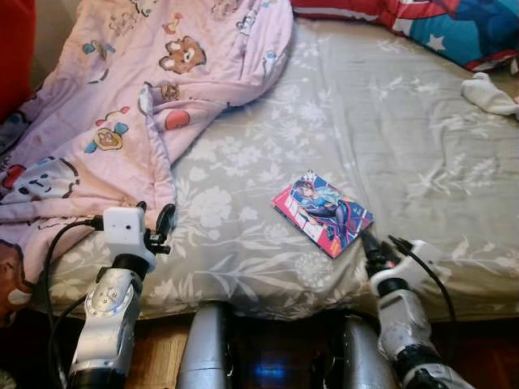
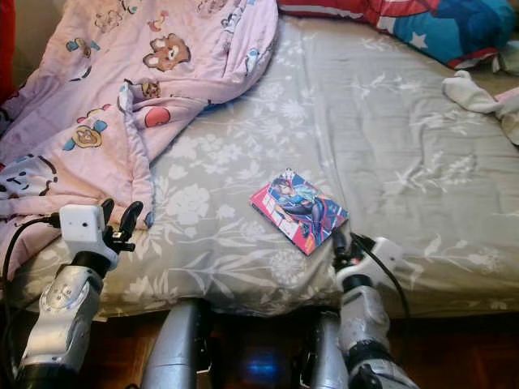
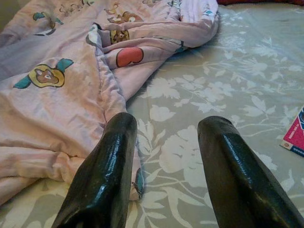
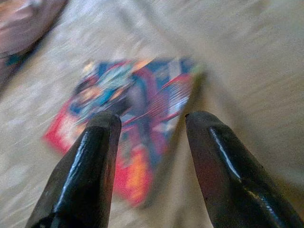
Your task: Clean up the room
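Comic book (image 1: 323, 215): lies flat on the grey floral bed sheet (image 1: 405, 138), near the front edge of the bed; its cover is sharp in the head views, blurred in the right wrist view; right gripper (image 4: 149, 121) just short of its near corner, fingers spread, holding nothing; left gripper (image 3: 168, 128) open at the pink cartoon blanket's (image 1: 122, 97) edge; white sock (image 1: 489, 95) far right on the sheet; red and blue pillow (image 1: 454, 24) at the head.

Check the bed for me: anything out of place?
Yes. A comic book lies askew on the sheet near the right pincer. The pink blanket is bunched up, and a white sock lies by the far edge.
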Controlling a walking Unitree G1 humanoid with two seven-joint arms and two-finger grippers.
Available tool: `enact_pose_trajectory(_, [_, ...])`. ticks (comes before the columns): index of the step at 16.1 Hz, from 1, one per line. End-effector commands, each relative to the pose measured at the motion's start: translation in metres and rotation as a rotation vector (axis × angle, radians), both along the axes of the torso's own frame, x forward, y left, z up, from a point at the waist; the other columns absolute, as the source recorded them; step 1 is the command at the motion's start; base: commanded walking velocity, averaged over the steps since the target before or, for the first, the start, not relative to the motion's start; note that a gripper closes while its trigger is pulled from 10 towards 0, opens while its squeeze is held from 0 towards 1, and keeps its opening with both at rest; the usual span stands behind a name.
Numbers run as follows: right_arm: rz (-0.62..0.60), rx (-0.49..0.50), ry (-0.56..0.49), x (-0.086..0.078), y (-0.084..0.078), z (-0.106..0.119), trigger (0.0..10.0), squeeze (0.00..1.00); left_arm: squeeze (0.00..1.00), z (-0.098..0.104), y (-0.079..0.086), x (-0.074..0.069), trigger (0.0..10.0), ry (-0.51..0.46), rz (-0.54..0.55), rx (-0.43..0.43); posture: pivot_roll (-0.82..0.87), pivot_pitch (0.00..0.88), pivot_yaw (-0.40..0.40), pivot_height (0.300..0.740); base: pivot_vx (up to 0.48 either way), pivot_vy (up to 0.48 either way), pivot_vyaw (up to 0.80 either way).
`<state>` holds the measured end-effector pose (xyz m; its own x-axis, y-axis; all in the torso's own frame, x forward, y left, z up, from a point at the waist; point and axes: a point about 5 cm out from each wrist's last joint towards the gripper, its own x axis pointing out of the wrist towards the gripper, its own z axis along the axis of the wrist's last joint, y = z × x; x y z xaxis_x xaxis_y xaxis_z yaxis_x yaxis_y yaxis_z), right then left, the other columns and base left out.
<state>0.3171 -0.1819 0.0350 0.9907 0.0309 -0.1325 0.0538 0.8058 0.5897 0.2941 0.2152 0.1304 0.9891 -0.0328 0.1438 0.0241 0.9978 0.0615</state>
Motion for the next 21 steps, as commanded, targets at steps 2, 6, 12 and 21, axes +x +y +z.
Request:
enact_pose_trajectory(2, [0.078,0.103,0.029,0.001,0.019,-0.005,10.0,0.0,0.0,-0.003,0.002,-0.005,10.0,0.025,-0.006,0.008,0.27,0.305,0.052,0.606,0.0,0.0,0.0])
enact_pose_trajectory(6, [0.15,0.189,0.077,0.008,0.042,-0.002,10.0,0.0,0.0,0.003,0.005,-0.011,10.0,0.02,-0.009,0.025,0.31,0.364,0.06,0.606,0.0,0.0,0.0])
enact_pose_trajectory(12, [0.055,0.219,0.107,0.008,0.032,-0.005,10.0,1.0,0.0,0.004,0.011,-0.028,10.0,0.04,0.016,0.036,0.35,0.421,0.054,0.606,0.0,0.0,0.0])
enact_pose_trajectory(21, [-0.034,0.241,0.091,-0.004,0.021,-0.015,10.0,0.0,0.0,0.002,0.011,-0.036,10.0,0.071,0.021,0.039,0.35,0.417,0.056,0.606,0.0,0.0,0.0])
